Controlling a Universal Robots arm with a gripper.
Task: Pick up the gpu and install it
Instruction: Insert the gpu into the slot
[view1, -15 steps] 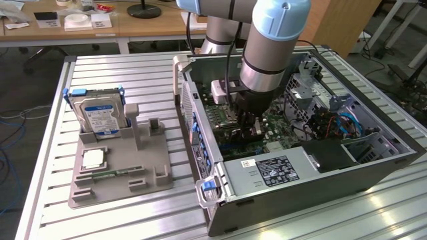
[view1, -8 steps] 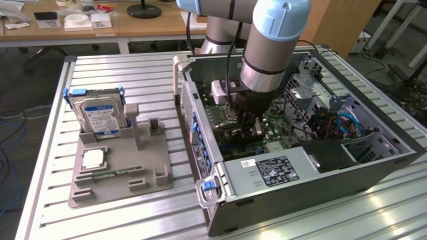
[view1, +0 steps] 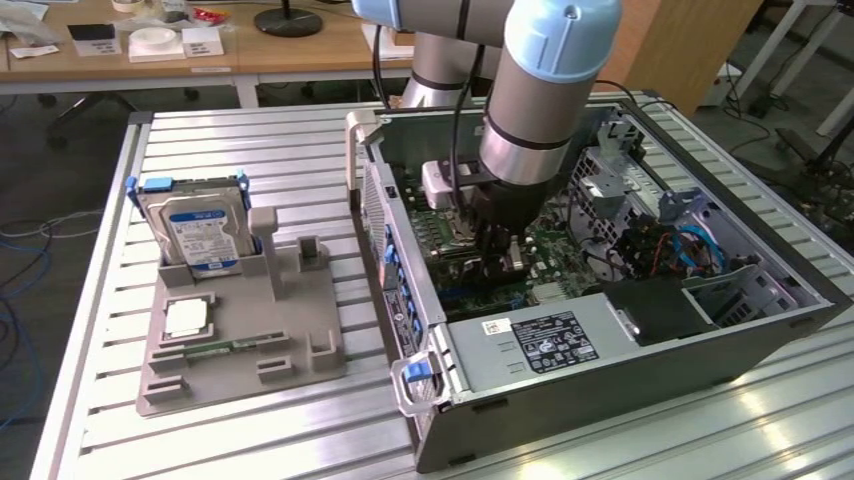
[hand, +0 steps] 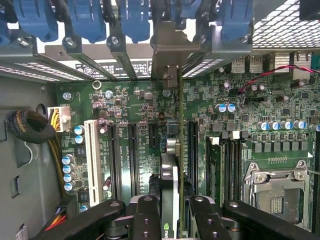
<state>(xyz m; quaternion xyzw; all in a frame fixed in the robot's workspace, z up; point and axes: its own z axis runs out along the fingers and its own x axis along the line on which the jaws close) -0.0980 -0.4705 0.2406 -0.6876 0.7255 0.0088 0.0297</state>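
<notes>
My gripper (view1: 497, 232) is down inside the open computer case (view1: 627, 370), over the green motherboard (view1: 461, 290). In the wrist view the gripper (hand: 170, 212) is shut on the gpu (hand: 169, 175), which I see edge-on as a thin dark card running between the black fingers (hand: 145, 215). Its silvery bracket end (hand: 170, 50) reaches the rear slot openings under the blue latches (hand: 135, 20). The card stands over the motherboard (hand: 135, 115) among the long black expansion slots (hand: 192, 150); whether it sits in one I cannot tell.
A grey holder tray (view1: 240, 350) lies at the exterior view's left on the slatted metal table (view1: 240, 140), with a blue-labelled hard drive (view1: 200, 235) upright in it and a slim green memory stick (view1: 220, 347). Cables (view1: 687, 250) and a power supply (view1: 561, 342) crowd the case.
</notes>
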